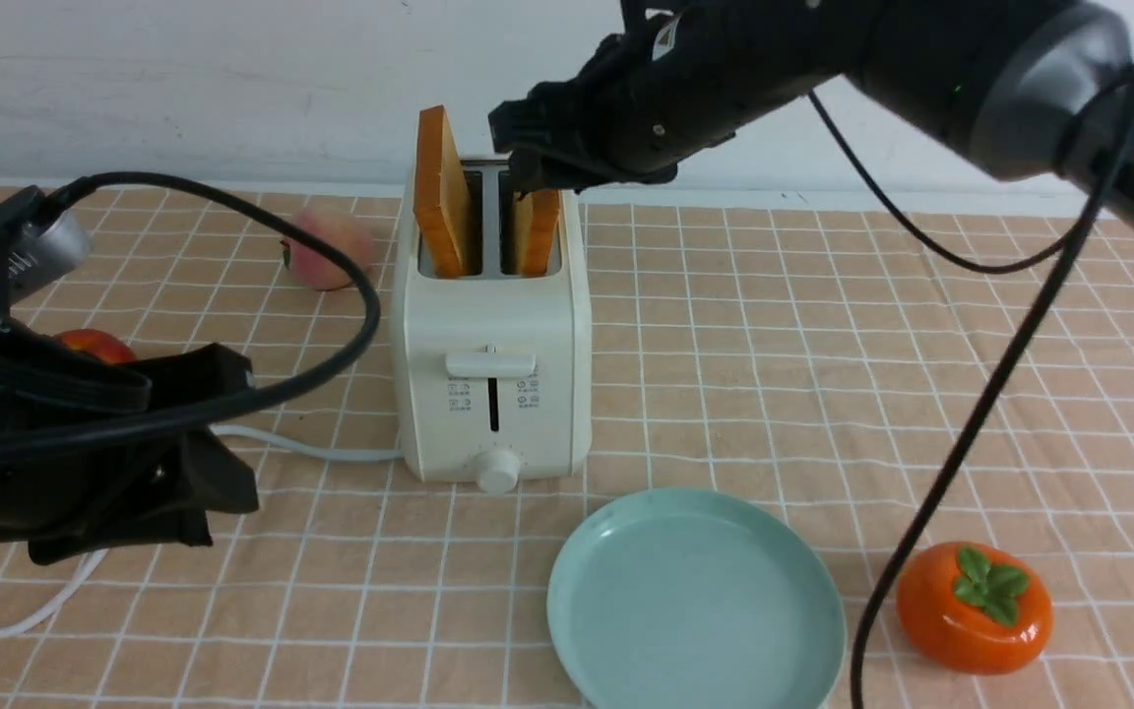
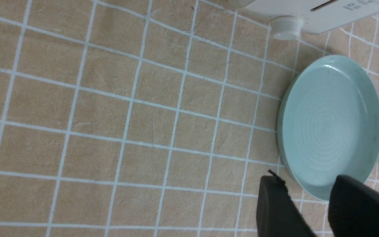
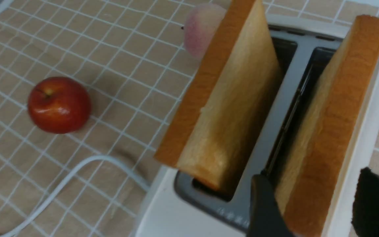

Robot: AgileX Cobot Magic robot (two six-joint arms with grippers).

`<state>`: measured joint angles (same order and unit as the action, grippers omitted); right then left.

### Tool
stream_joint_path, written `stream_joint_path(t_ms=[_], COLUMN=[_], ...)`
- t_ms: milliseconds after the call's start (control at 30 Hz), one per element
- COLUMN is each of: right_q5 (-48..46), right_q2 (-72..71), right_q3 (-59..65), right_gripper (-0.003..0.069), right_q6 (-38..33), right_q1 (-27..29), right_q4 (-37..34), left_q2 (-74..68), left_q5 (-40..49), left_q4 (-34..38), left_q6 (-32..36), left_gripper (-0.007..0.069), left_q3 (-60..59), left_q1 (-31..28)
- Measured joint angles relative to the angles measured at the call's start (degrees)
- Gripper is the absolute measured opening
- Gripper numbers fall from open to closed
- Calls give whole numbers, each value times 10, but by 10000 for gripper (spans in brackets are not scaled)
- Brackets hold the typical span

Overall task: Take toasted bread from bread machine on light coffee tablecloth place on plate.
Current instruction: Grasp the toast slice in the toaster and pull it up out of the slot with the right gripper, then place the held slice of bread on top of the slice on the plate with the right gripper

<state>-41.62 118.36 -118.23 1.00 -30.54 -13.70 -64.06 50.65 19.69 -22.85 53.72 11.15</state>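
The cream-white bread machine [image 1: 491, 345] stands mid-table on the light coffee tablecloth [image 1: 823, 374]. Two slices of toasted bread stand in its slots. The left slice [image 1: 442, 192] sticks up high; the right slice [image 1: 538, 234] sits lower. My right gripper [image 1: 535, 182] is open over the right slice. In the right wrist view one finger [image 3: 264, 207] is on the slice's inner side and the other [image 3: 377, 204] is outside the toaster wall, apart from the slice [image 3: 327, 125]. The mint-green plate [image 1: 695, 611] lies bare in front. My left gripper [image 2: 311, 204] is open and holds nothing, over the cloth beside the plate [image 2: 329, 125].
A peach [image 1: 329, 248] lies behind the toaster's left side and a red apple [image 1: 94, 345] further left. An orange persimmon [image 1: 974, 608] sits right of the plate. The toaster's white cord [image 1: 311, 448] runs left. My right arm's black cable [image 1: 971, 433] hangs past the plate.
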Motion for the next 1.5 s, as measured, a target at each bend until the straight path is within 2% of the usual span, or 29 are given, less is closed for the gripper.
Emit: stream_joint_path(t_ms=[100, 233, 367, 500, 800, 1000, 1067, 1133, 1167, 1200, 1333, 1367, 1433, 1500], right_q5=[27, 56, 68, 70, 68, -15, -103, -186, -194, -255, -293, -291, -280, -232], right_q2=[22, 40, 41, 33, -90, -200, -226, -229, -228, -224, -213, -207, -204, -197], right_q3=[0, 0, 0, 0, 1, -2, -6, -6, -5, 7, 77, 136, 187, 284], right_gripper=[365, 323, 230, 105, 99, 99, 99, 99, 99, 99, 99, 99, 99, 99], right_q6=[0, 0, 0, 0, 0, 0, 13, 40, 44, 72, 98, 99, 96, 68], right_q1=[0, 0, 0, 0, 5, 22, 36, 49, 52, 60, 67, 67, 67, 67], right_q4=[2, 2, 1, 2, 37, 141, 194, 215, 217, 219, 197, 149, 113, 3], left_q2=[0, 0, 0, 0, 0, 0, 0, 0, 0, 0, 0, 0, 0, 0], left_q5=[0, 1, 0, 2, 2, -12, -23, -31, -32, -41, -52, -54, -54, -54], left_q4=[-1, -2, -2, -2, -2, -2, -2, -1, -1, -1, 0, 0, 0, 0], left_q6=[0, 0, 0, 0, 0, 0, 0, 0, 0, 0, 0, 0, 0, 0], left_gripper=[238, 238, 238, 238, 238, 238, 238, 238, 238, 238, 238, 238, 238, 238], left_q3=[0, 0, 0, 0, 0, 0, 0, 0, 0, 0, 0, 0, 0, 0], left_q1=[0, 0, 0, 0, 0, 0, 0, 0, 0, 0, 0, 0, 0, 0])
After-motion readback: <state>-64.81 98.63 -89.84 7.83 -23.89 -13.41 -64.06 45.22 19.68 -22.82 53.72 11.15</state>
